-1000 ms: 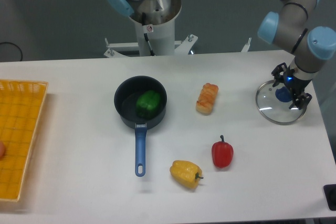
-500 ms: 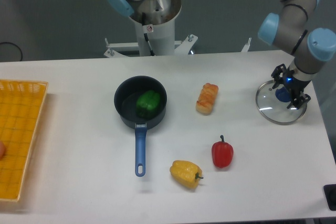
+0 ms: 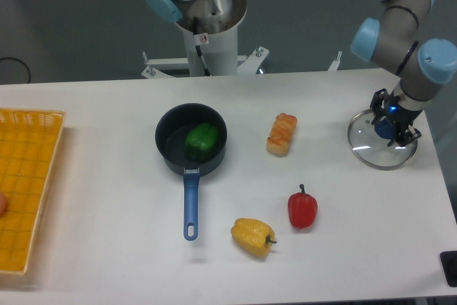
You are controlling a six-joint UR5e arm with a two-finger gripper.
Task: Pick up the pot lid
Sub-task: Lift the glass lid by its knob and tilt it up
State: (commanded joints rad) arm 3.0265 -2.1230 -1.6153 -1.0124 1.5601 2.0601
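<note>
Since a second ago, the gripper (image 3: pixel 388 115) has shifted only slightly at the knob of the pot lid (image 3: pixel 371 153), which lies in the same spot at the table's right; its fingers have begun to close on the knob. A black pan (image 3: pixel 166 149) holds a green pepper (image 3: pixel 202 141). Bread (image 3: pixel 281 135), a red pepper (image 3: pixel 302 211) and a yellow pepper (image 3: pixel 252 236) lie between pan and lid, with a yellow crate (image 3: pixel 32 176) far left.
</note>
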